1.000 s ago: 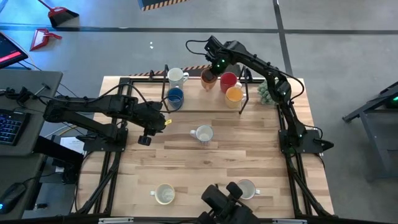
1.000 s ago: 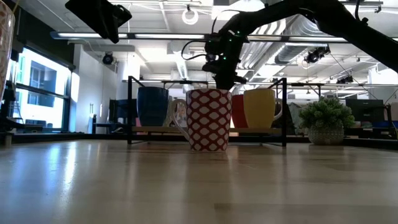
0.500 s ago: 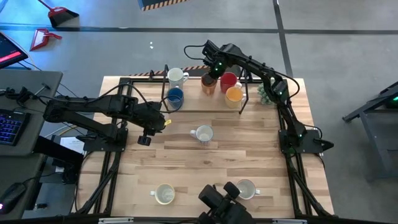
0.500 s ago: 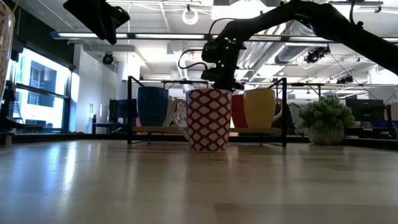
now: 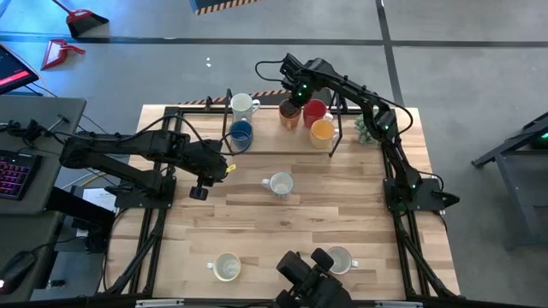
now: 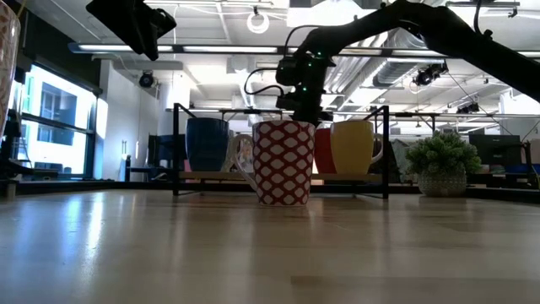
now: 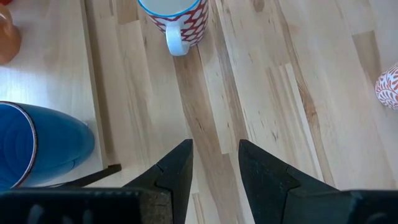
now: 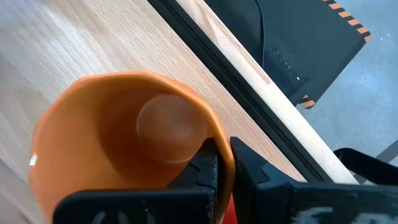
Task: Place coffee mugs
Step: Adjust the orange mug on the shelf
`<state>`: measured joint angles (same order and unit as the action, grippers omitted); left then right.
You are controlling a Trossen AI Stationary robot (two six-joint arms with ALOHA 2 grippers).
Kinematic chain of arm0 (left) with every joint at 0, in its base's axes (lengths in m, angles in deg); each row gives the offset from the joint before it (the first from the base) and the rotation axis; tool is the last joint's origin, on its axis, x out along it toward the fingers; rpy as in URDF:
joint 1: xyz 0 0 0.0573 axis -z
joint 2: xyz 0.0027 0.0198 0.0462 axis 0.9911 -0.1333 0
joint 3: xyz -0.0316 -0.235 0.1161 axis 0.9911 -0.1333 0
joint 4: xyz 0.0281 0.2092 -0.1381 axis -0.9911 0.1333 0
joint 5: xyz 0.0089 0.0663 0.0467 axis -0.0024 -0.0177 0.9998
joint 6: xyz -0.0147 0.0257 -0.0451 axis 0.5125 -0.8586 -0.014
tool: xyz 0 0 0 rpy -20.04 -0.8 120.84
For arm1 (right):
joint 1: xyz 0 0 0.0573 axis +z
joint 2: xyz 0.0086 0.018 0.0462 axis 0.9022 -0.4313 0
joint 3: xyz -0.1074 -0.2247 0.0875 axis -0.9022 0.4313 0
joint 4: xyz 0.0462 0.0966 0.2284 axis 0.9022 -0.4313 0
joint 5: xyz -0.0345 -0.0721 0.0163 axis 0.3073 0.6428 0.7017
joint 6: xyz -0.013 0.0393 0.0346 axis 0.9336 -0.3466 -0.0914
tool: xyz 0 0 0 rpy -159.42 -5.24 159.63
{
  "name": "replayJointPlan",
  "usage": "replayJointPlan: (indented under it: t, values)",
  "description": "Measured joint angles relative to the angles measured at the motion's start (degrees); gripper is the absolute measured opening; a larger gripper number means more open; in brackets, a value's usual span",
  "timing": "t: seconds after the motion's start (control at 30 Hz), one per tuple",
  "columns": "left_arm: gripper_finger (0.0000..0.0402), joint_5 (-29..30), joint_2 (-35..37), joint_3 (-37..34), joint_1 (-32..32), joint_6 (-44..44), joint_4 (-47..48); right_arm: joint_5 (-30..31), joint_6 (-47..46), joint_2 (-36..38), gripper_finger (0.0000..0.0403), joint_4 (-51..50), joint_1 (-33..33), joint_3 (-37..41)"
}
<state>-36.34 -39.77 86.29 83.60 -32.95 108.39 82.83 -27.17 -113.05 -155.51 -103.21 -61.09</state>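
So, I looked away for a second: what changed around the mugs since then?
The right gripper, shut on the darker orange mug's rim, moved down slightly at the rack, mug still held. The left gripper stayed open, empty, over the table; other mugs unmoved.

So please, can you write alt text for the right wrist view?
The right end effector is shut on the rim of the darker orange mug, seen from above, empty inside. The mug is over a light wooden table, with a black frame bar running beside it.
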Motion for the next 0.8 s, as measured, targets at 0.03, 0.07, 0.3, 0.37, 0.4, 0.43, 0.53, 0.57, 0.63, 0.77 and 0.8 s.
replayJointPlan:
  t: [0.03,0.07,0.3,0.37,0.4,0.43,0.53,0.57,0.63,0.77,0.8]
  values:
    - [0.0120,0.00,0.00,0.00,0.00,0.00,0.00,0.02,0.02,0.00,0.0000,-0.01,0.00,-0.01]
    - [0.0120,0.00,-0.01,0.00,0.00,0.00,0.00,0.03,0.03,0.00,0.0000,0.00,0.00,-0.02]
    - [0.0120,0.00,0.00,0.00,0.00,0.04,0.04,1.13,0.23,0.00,0.0020,0.00,0.02,-0.02]
    - [0.0120,0.00,0.00,0.00,0.00,0.07,0.09,1.28,0.75,0.00,0.0032,0.01,0.00,-0.02]
    - [0.0120,0.00,-0.01,0.00,0.00,0.07,0.13,1.28,0.87,0.00,0.0038,0.03,0.00,-0.02]
    - [0.0120,0.00,0.00,0.00,0.00,0.08,0.17,1.29,0.87,0.00,0.0044,0.04,-0.01,-0.02]
    - [0.0120,0.00,0.00,0.00,0.00,0.07,0.23,1.11,1.09,0.00,0.0059,0.04,0.00,-0.02]
    - [0.0120,0.00,0.00,0.00,0.00,0.07,0.24,1.08,1.11,0.00,0.0063,0.08,0.00,-0.02]
    - [0.0120,0.00,-0.01,0.00,0.00,0.00,0.24,0.95,1.11,0.00,0.0070,0.40,0.07,-0.02]
    - [0.0120,0.00,-0.01,0.00,0.00,-0.02,0.24,0.04,1.38,-0.02,0.0079,0.30,0.13,-0.36]
    - [0.0120,0.01,-0.01,0.00,0.01,-0.02,0.24,0.03,1.41,-0.04,0.0080,0.23,0.13,-0.90]
